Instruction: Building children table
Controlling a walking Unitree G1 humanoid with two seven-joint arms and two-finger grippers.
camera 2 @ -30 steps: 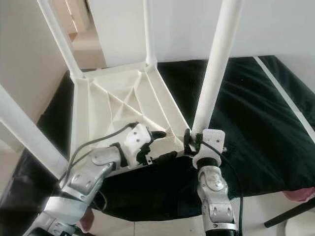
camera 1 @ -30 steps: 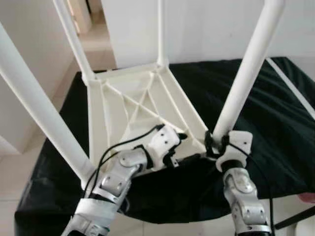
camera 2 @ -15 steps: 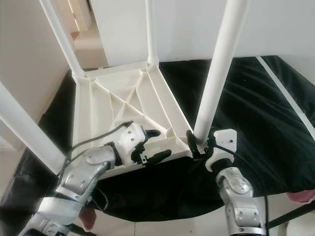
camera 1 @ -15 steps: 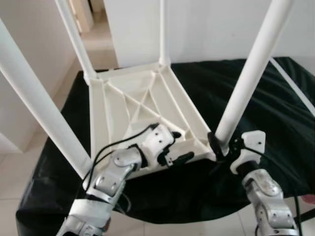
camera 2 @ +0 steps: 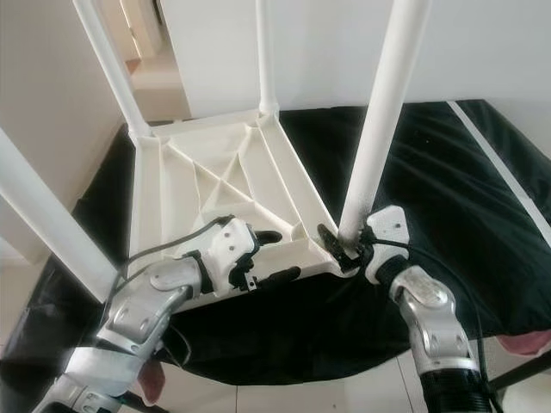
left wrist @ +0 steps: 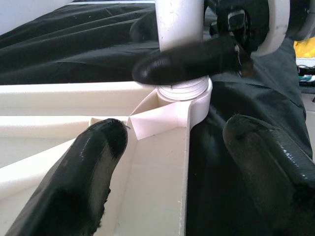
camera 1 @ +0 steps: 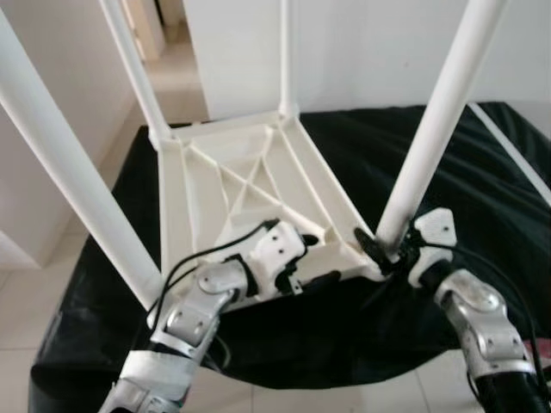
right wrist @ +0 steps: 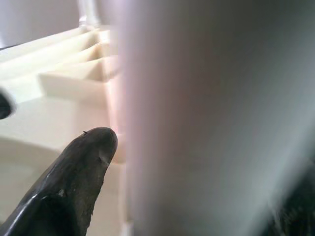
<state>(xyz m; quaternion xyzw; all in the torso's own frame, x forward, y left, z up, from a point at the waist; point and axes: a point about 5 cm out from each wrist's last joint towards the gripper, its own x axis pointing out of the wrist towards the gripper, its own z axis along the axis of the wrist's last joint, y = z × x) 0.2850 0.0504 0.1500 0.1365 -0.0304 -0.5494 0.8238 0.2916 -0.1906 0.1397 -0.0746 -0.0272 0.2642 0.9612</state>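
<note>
An upturned white tabletop (camera 1: 250, 185) is seen in the centre of the frame, laid on a black cloth (camera 1: 482, 181), with four white legs standing up from its corners. The near right leg (camera 1: 430, 138) is seated in its corner socket (left wrist: 184, 93) at lower centre right. The right gripper (camera 1: 386, 249) is open round the base of this leg just above the socket, one black finger (left wrist: 189, 59) being laid across the tube in the left wrist view. The left gripper (camera 1: 312, 256) is held at the near rim of the tabletop, lower centre, its fingers spread wide apart with the rim wall between them; nothing is clamped, though one finger (left wrist: 83, 172) lies inside the frame. The step in hand is judged to be the tightening of the near right leg. It is best done with the grip kept low and square on the tube, the turn made about the leg's own axis, and the rim steadied by the left gripper so that the top is not dragged across the cloth. Full seating cannot be confirmed; threads are hidden.
</note>
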